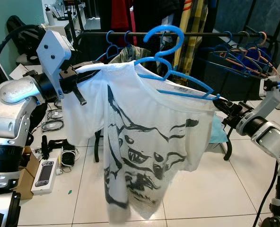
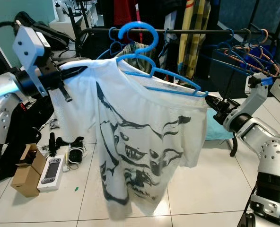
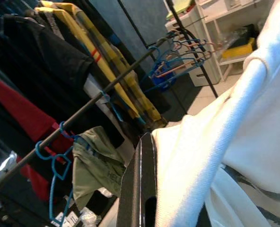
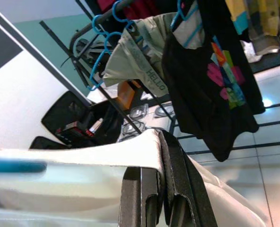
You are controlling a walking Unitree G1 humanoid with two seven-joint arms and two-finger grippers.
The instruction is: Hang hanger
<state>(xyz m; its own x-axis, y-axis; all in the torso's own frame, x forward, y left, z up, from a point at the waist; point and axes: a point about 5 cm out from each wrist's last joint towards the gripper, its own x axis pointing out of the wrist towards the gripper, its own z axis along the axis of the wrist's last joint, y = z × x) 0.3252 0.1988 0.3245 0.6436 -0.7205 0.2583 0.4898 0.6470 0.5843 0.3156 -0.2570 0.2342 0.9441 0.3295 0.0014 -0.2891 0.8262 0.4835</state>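
Observation:
A white T-shirt [image 1: 149, 137] with a black cartoon print hangs on a blue hanger [image 1: 178, 78], stretched between my two arms. The hanger's hook [image 1: 166, 34] is up at the height of the black clothes rail [image 1: 196, 34]; I cannot tell whether it rests on it. My left gripper [image 1: 90, 71] is shut on the shirt's left shoulder, with one black finger [image 3: 140, 189] lying against the white cloth [image 3: 234, 142]. At the other shoulder, by the hanger's end, my right gripper [image 1: 223, 103] is shut on the shirt's edge, its fingers [image 4: 178, 189] pinching the fabric [image 4: 83, 156].
Empty blue hangers [image 1: 114, 40] and a bunch of blue and orange ones [image 1: 244, 54] hang on the rail, with dark, red and yellow clothes behind. On the tiled floor at the left lie a boxed handheld console [image 1: 44, 176], a cardboard box [image 1: 26, 177] and cables [image 1: 52, 124].

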